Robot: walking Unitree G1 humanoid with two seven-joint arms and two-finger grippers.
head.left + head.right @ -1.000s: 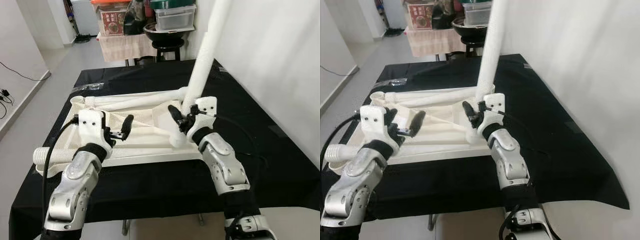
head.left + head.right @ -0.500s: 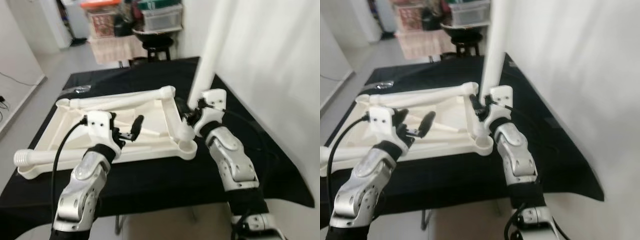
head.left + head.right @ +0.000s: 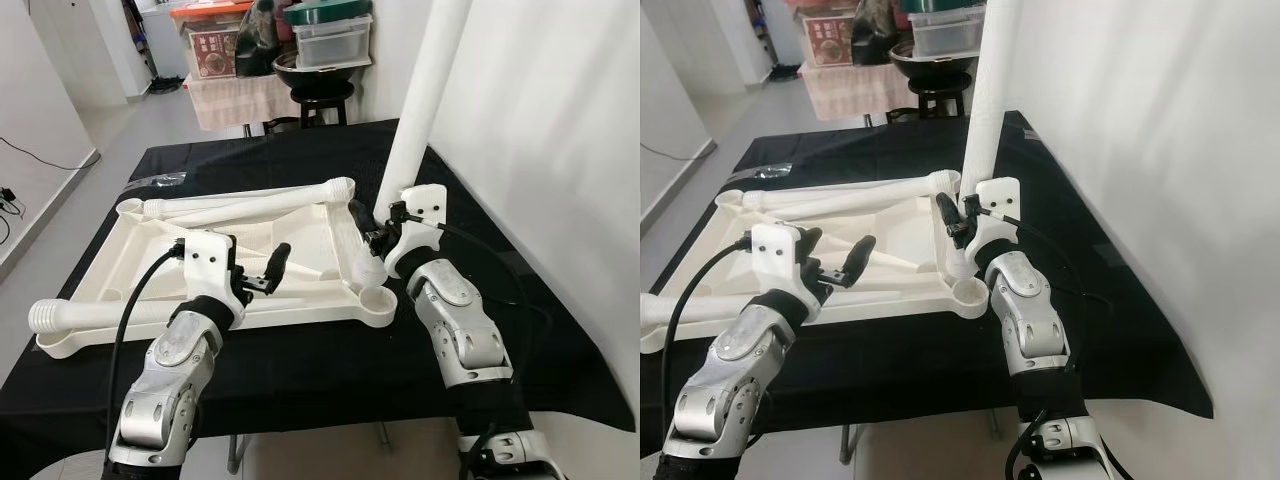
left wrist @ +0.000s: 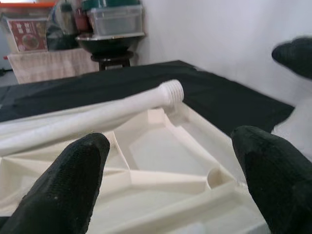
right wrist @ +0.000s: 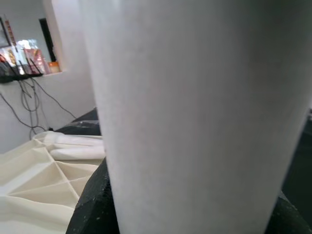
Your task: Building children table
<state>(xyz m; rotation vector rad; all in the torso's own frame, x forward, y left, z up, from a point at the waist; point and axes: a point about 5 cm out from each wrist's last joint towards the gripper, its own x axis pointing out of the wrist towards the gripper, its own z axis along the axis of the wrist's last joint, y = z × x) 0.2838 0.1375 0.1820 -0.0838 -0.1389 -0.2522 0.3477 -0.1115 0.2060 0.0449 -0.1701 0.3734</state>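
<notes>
Tabletop panel (image 3: 300, 290), white plastic with its ribbed underside up, lies flat on a black cloth (image 3: 300, 360) covering a table. 1 white leg (image 3: 420, 110) stands upright at the panel's near right corner, rising past the top of the head views. The right gripper (image 3: 372, 232) is clamped around this leg low down, just above the corner socket; in the right wrist view the white tube sits between the black fingers (image 5: 92, 204). 3 more legs lie on the panel: 2 (image 3: 250, 203) along the far edge, 1 of them with its threaded end toward the right, 1 (image 3: 80, 315) at the near left, sticking out past the panel's edge. The left gripper (image 3: 262, 272) hovers over the middle of the panel, fingers (image 4: 78, 165) spread apart, holding nothing. Beyond the table stand a black stool (image 3: 325, 95) and stacked storage boxes (image 3: 325, 40).
</notes>
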